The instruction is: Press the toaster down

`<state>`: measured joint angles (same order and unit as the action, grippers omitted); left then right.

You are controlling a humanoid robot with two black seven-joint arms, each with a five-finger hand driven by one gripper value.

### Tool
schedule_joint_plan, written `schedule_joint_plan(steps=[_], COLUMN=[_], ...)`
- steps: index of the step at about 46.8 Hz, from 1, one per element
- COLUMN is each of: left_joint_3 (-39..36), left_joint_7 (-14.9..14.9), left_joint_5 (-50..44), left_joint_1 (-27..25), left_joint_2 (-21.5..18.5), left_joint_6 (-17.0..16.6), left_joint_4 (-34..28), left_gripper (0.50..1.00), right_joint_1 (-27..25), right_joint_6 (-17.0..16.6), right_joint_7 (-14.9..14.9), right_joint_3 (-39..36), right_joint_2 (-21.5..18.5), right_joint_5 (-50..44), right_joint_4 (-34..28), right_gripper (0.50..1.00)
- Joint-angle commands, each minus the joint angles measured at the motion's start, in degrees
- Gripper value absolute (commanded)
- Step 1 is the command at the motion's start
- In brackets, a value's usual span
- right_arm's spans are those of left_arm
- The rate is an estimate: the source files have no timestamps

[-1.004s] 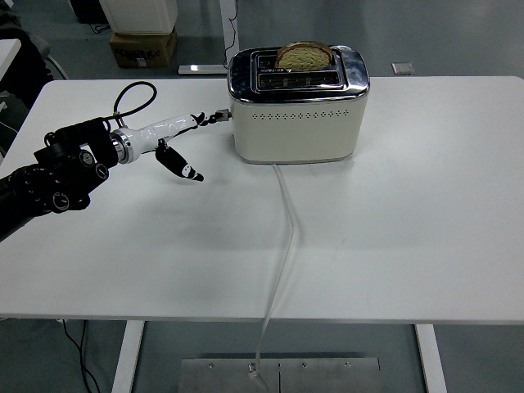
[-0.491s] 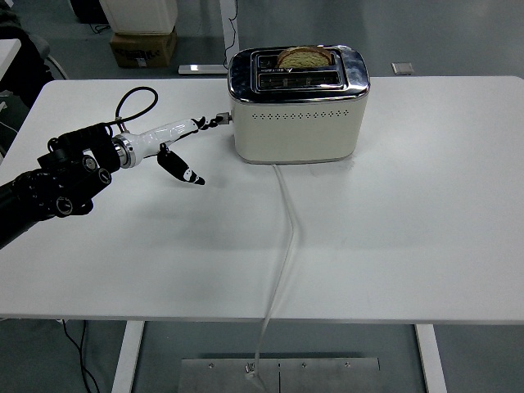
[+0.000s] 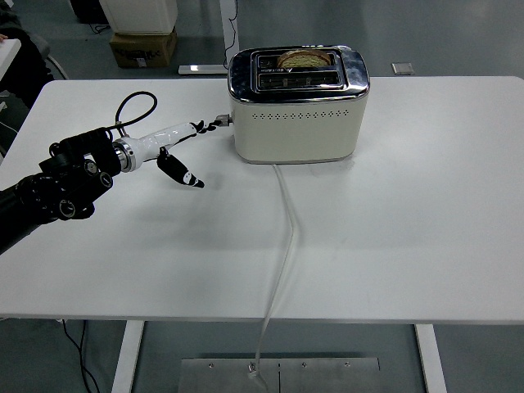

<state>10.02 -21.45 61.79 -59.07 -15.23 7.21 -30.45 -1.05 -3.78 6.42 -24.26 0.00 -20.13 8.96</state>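
A cream and chrome toaster [image 3: 297, 106] stands at the back middle of the white table [image 3: 393, 229]. A slice of bread [image 3: 304, 58] sits low in its far slot, only its top showing. The toaster's lever [image 3: 223, 119] sticks out of its left end. My left hand [image 3: 184, 143] reaches in from the left; one extended fingertip [image 3: 208, 124] touches the lever, the thumb hangs down over the table. The hand holds nothing.
The toaster's white cord [image 3: 285, 237] runs from its front base across the table and over the near edge. A cardboard box [image 3: 143, 47] sits on the floor behind the table.
The bread has sunk lower into the slot. My left hand has stayed at the lever, shifting slightly right and down with it.
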Motion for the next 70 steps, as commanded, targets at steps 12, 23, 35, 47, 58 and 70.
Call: schedule_joint_plan(steps=[12,23,35,47,58,70], left_joint_3=[0.00,0.00,0.08,0.08,0.17,0.35], left_joint_7=[0.00,0.00,0.00,-0.09,-0.09,-0.09], left_joint_5=[0.00,-0.53,-3.43,-13.00,-26.79,-38.93], left_joint_1=[0.89,1.24,0.80,-0.78,-0.34,-0.08], left_joint_2=[0.37,0.02,-0.94,-4.81,-4.46,-4.28], left_joint_6=[-0.01,-0.01,0.17,0.70,-0.09,-2.91], left_joint_4=[0.48,0.40,0.40,0.40,0.40,0.40], left_gripper=[1.000,1.000,1.000,1.000,1.000,1.000], right_joint_1=[0.00,0.00,0.00,0.00,0.00,0.00], right_joint_6=[0.00,0.00,0.00,0.00,0.00,0.00], right_joint_7=[0.00,0.00,0.00,0.00,0.00,0.00], right_joint_3=[0.00,0.00,0.00,0.00,0.00,0.00], right_joint_2=[0.00,0.00,0.00,0.00,0.00,0.00], right_joint_5=[0.00,0.00,0.00,0.00,0.00,0.00], right_joint_4=[0.00,0.00,0.00,0.00,0.00,0.00], right_gripper=[1.000,1.000,1.000,1.000,1.000,1.000])
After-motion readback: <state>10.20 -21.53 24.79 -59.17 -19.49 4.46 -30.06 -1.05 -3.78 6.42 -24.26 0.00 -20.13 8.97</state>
